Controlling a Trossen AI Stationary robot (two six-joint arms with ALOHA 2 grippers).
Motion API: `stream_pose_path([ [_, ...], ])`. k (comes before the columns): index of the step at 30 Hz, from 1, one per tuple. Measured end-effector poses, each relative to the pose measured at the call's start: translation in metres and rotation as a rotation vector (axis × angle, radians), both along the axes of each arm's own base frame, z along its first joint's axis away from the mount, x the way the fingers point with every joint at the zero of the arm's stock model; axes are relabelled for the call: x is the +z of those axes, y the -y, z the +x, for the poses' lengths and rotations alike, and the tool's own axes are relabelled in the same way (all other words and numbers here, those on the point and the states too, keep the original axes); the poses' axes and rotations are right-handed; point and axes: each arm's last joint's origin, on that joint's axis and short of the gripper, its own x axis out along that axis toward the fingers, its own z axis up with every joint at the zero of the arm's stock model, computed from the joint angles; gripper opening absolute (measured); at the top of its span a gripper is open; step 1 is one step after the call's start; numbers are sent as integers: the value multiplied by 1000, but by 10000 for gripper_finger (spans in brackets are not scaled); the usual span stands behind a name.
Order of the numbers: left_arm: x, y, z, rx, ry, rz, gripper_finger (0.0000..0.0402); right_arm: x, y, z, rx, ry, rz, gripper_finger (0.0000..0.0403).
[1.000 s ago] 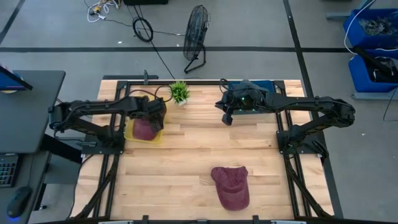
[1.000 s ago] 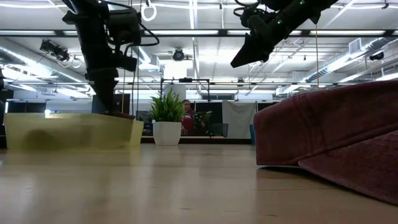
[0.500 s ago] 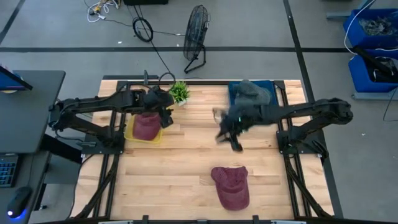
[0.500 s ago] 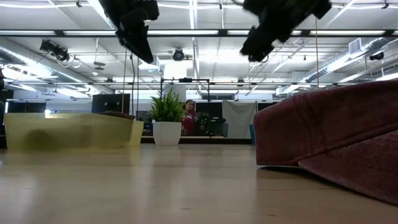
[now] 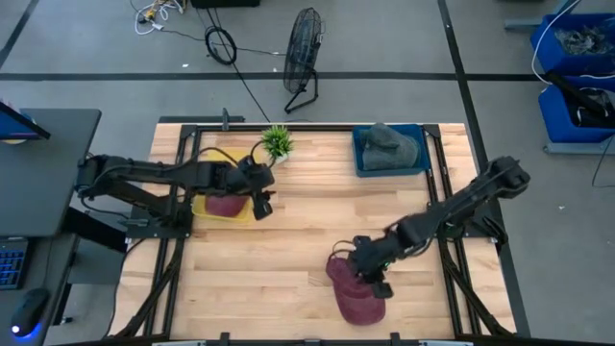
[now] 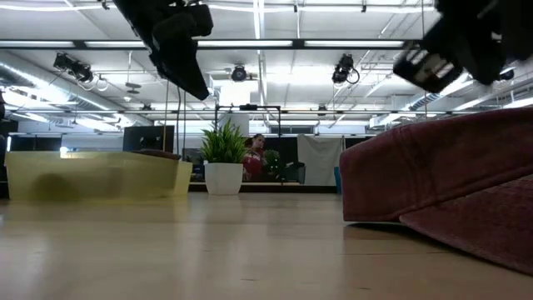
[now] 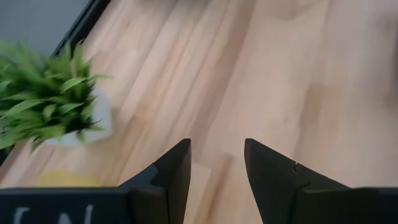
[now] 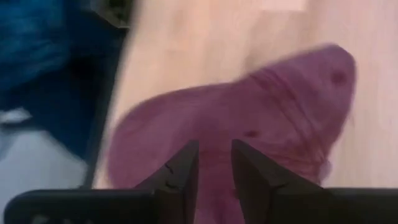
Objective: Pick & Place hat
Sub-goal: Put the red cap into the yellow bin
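Note:
A maroon hat (image 5: 357, 296) lies flat on the table near its near edge; it fills the right of the low view (image 6: 441, 175). My right gripper (image 5: 375, 277) hangs open just above its far part, fingers (image 8: 214, 158) pointing down at the crown (image 8: 267, 106). A second maroon hat (image 5: 223, 204) sits in a yellow bin (image 5: 204, 213). My left gripper (image 5: 261, 202) is open and empty, raised beside the bin's right edge (image 7: 217, 158).
A blue bin (image 5: 363, 165) with a grey hat (image 5: 389, 146) stands at the far right. A small potted plant (image 5: 277, 142) stands at the far edge near the yellow bin (image 6: 92, 175). Bare wood lies between the bins and the near hat.
My right gripper has swung from the blue bin at the far edge toward the near edge and come down over the maroon hat. My left gripper has risen out of the yellow bin and moved right, leaving the maroon hat lying in the bin.

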Motion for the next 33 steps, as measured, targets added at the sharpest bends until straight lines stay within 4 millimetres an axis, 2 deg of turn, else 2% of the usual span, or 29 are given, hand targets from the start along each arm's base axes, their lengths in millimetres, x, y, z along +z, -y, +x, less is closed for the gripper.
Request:
stream_pose_path([
  [3, -1, 8, 1, -25, 18, -5, 153, -17, -10, 0, -105, -68, -44, 99],
  [7, 0, 15, 2, -20, 41, -34, 153, -29, -23, -3, -95, -148, 5, 99],
  [12, -1, 21, 1, -28, 39, -48, 153, -27, -32, -4, -87, -138, 49, 99],
  [16, -1, 26, 0, -40, 30, -54, 153, -15, -36, 0, -123, -56, 128, 99],
  [20, -2, 32, 0, -63, 25, -55, 153, -11, -41, -2, -154, -17, 138, 99],
  [29, -3, 41, -3, -87, 4, -67, 153, -37, -45, -8, -212, -131, 1, 99],
  [33, -4, 44, -4, -98, -7, -67, 153, -43, -50, -4, -188, -131, 42, 99],
])
